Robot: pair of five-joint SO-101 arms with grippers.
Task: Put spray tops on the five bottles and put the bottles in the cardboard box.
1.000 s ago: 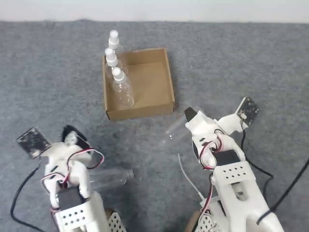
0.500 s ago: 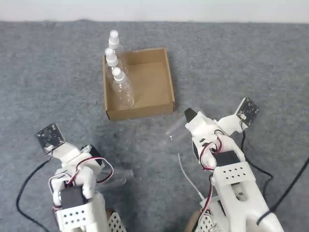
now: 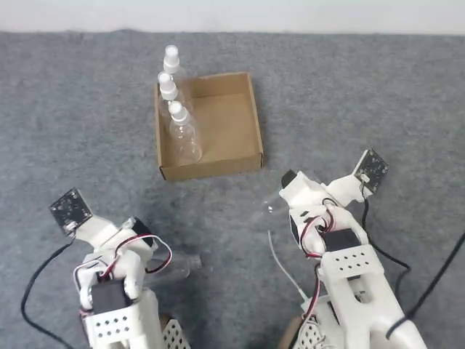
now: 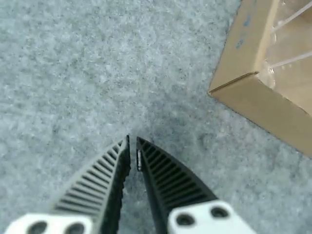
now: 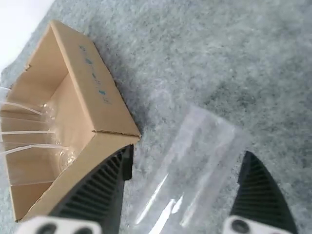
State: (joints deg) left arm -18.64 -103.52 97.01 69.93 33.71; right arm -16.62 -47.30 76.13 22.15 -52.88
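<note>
The cardboard box holds three clear bottles with white spray tops along one wall. My right gripper is opening around a clear topless bottle just short of the box's near corner. In the right wrist view that bottle spans the gap between the fingers, with the box beyond. Another topless clear bottle lies on the carpet beside my left arm. My left gripper is shut and empty over bare carpet, near the box corner.
A thin white tube lies on the carpet beside the right arm's base. Grey carpet covers the whole table, with open room right of the box and between the arms.
The left arm has swung round and pulled back toward its base, closer to the lying bottle. The right gripper has drawn back slightly, opening its fingers around its bottle.
</note>
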